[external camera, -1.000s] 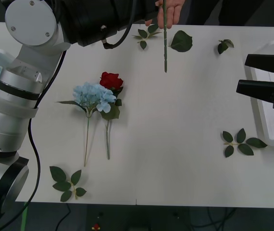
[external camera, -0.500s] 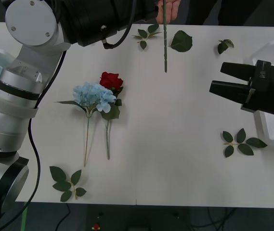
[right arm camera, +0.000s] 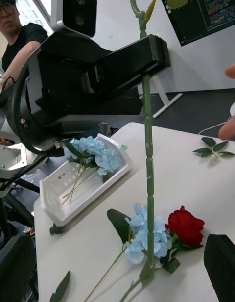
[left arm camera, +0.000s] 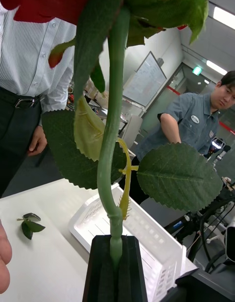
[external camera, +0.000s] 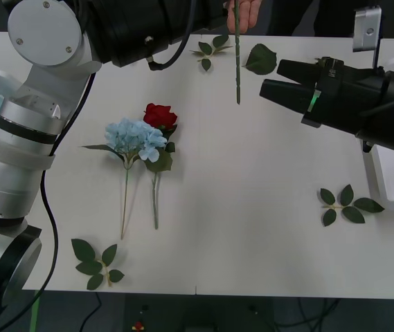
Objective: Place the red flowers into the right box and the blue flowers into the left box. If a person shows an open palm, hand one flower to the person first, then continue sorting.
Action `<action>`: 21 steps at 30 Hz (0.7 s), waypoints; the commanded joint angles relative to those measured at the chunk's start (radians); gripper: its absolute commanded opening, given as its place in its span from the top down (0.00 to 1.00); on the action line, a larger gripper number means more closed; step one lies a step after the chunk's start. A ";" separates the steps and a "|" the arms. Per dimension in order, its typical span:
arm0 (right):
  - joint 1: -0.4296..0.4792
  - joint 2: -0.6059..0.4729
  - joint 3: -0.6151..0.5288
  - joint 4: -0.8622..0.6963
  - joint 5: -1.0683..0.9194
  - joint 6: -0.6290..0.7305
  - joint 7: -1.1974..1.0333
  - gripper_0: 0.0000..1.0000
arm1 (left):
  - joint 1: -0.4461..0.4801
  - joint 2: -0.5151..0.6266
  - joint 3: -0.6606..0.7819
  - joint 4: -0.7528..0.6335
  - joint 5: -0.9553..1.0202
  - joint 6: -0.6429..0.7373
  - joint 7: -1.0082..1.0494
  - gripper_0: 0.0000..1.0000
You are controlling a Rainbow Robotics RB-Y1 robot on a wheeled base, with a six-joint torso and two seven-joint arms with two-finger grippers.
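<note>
- The left gripper (left arm camera: 115, 263) is clamping its black fingers on the green stem of a red rose (left arm camera: 113, 135), holding it up at the far edge of the table (external camera: 252, 228); the stem is hanging straight down above the tabletop in the front view.
- A person's hand (external camera: 244, 14) is held out near that stem at the far table edge.
- The right gripper (external camera: 271, 79) is reaching in from the right above the table, its two black fingers spread slightly apart with nothing between them, the tips just to the right of the hanging stem.
- A second red rose (external camera: 159, 116) is lying flat on the table left of centre, its stem pointing toward the robot.
- A blue flower (external camera: 134, 137) is lying just beside that rose, their heads touching, its thin pale stem running alongside the rose's stem.
- The left box (right arm camera: 83, 184) is sitting at the table's left edge and is holding a bunch of pale-blue blooms (right arm camera: 93, 152) with their stems.
- The right box (external camera: 390, 169) is sitting at the table's right edge, partly hidden behind the right arm.
- Loose green leaf sprigs are lying scattered on the table: one near the front-left corner (external camera: 94, 261), one on the right (external camera: 347, 205), and several along the far edge (external camera: 260, 59).
</note>
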 commanded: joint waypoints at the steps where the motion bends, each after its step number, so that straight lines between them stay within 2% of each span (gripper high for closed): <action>1: -0.088 0.051 0.035 0.014 0.065 -0.037 0.019 0.00 | -0.048 -0.018 -0.003 -0.014 0.012 -0.015 -0.003 1.00; 14: -0.250 0.120 0.173 0.143 0.093 -0.091 0.025 0.00 | -0.048 -0.018 -0.003 -0.014 0.012 -0.015 -0.003 1.00; 21: -0.275 0.136 0.213 0.156 0.093 -0.132 0.028 0.00 | -0.048 -0.018 -0.003 -0.014 0.012 -0.015 -0.003 1.00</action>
